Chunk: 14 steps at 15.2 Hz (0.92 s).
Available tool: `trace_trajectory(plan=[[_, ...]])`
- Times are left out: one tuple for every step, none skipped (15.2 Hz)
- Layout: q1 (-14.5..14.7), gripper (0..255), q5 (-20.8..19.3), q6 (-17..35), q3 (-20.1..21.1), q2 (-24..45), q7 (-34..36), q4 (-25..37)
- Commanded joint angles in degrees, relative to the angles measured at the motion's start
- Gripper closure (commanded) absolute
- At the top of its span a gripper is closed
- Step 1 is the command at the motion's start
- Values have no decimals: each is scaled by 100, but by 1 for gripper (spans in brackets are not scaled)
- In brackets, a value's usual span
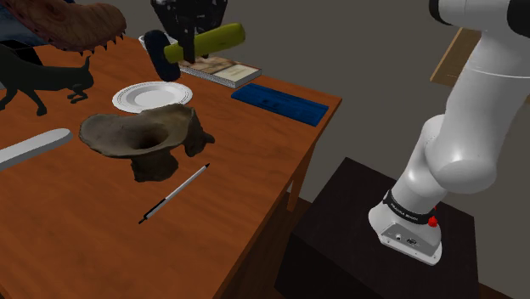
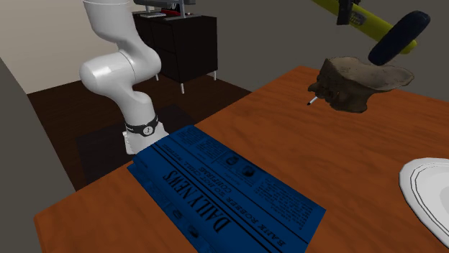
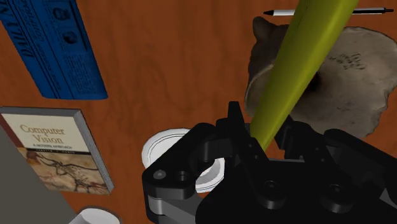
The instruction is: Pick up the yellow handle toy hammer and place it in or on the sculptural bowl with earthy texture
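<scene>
**A:** Plenty of bare wood on this worktop (image 1: 102, 238)! On the bowl's (image 1: 144, 136) stand side there's just a slim pen (image 1: 174, 194) beside it, then open boards to the worktop's edge.

**B:** And the pincer (image 3: 264, 132)?

**A:** Clenched on the toy hammer (image 1: 212, 38), black fingers clasping the smooth yellow-green handle. It's aloft, higher than the bowl, and in the wrist view the handle crosses over the bowl's hollow.

**B:** The hammer's head?

**A:** Dark and rounded, clear of the bowl.

**B:** The bowl itself?

**A:** Brown, rough and lumpy, with a wavy flared lip. A white plate (image 1: 153, 95) sits just beside it, and a blue newspaper (image 2: 223, 187) lies well apart.
</scene>
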Motion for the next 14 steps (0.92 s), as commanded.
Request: trace_trajectory(plan=[[273, 255, -319, -222, 117, 555, 283, 666], [440, 255, -479, -347, 158, 828, 407, 1009], [631, 255, -646, -490, 182, 1118, 518, 1389], [854, 255, -817, -654, 183, 1427, 611, 1818], [1105, 255, -1001, -848, 173, 1767, 685, 2315], [1408, 255, -1202, -1090, 137, 2159, 726, 2930], [1899, 255, -1496, -1515, 34, 2784, 693, 3999], [1763, 255, -1387, -1298, 41, 2600, 747, 3584], [1647, 255, -1323, -1122, 75, 2467, 792, 3260], [1549, 255, -1271, -966, 102, 2359, 828, 2984], [1466, 255, -1227, -824, 124, 2267, 858, 2742], [1393, 255, -1187, -692, 141, 2187, 884, 2523], [1328, 255, -1152, -567, 155, 2116, 907, 2322], [1270, 255, -1120, -448, 166, 2053, 928, 2137]])
